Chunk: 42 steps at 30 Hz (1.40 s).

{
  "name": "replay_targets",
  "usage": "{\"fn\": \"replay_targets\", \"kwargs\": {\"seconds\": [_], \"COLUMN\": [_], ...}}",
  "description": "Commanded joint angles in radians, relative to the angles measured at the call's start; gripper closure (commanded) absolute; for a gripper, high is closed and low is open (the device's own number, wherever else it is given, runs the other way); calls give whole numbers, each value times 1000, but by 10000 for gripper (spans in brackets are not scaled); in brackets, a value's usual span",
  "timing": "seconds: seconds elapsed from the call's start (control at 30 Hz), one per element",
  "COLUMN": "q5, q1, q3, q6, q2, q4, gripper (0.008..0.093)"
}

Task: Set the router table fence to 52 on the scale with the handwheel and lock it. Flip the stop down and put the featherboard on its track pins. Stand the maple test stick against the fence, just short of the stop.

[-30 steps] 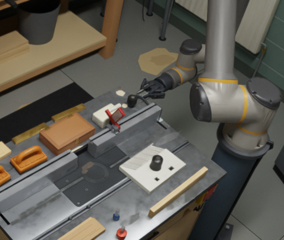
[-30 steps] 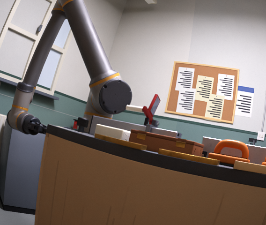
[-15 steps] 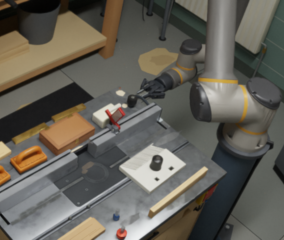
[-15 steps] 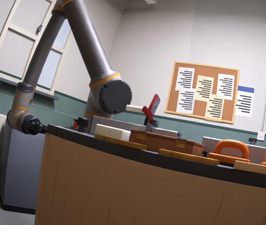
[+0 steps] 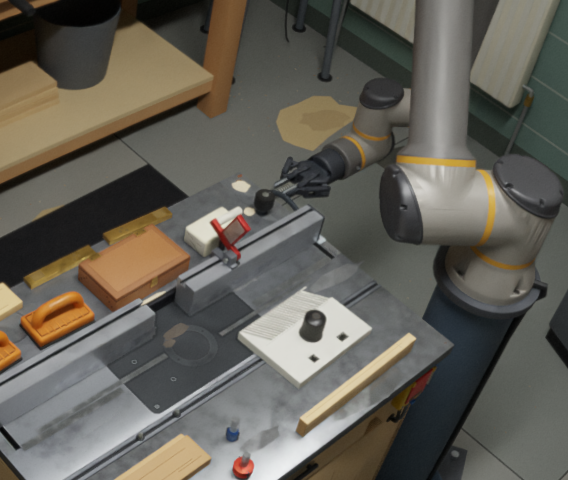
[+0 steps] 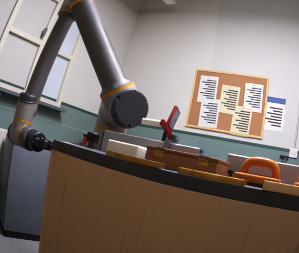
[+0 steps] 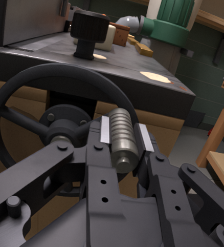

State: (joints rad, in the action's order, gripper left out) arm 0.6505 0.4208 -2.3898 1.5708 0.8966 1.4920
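Note:
The black handwheel (image 7: 63, 112) hangs off the far end of the router table, and its ribbed metal crank handle (image 7: 122, 138) sits between the two finger pads of my gripper (image 7: 124, 134), which is closed on it. The gripper (image 5: 295, 178) reaches in level from beyond the table end. The grey fence (image 5: 253, 253) runs along the table with the red stop (image 5: 231, 232) raised upright on it. The black lock knob (image 5: 264, 200) stands near the handwheel end. The white featherboard (image 5: 305, 336) lies flat in front of the fence, and the maple stick (image 5: 354, 385) lies near the front edge.
The table's end edge (image 7: 132, 76) runs just above the handwheel. Behind the fence lie a white block (image 5: 207, 235), a brown case (image 5: 132, 266), brass bars (image 5: 137, 225) and orange push blocks (image 5: 57, 318). A wooden bench (image 5: 88, 98) stands beyond.

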Motion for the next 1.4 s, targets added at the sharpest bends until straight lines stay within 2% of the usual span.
{"fn": "replay_targets", "kwargs": {"seconds": [0.0, 0.37, 0.87, 1.37], "q5": [0, 0, 6, 80], "q1": [0, 0, -6, -80], "q3": [0, 0, 2, 27], "q6": [0, 0, 0, 0], "q2": [0, 0, 0, -3], "q4": [0, 0, -2, -23], "gripper": [749, 534, 534, 534]}}
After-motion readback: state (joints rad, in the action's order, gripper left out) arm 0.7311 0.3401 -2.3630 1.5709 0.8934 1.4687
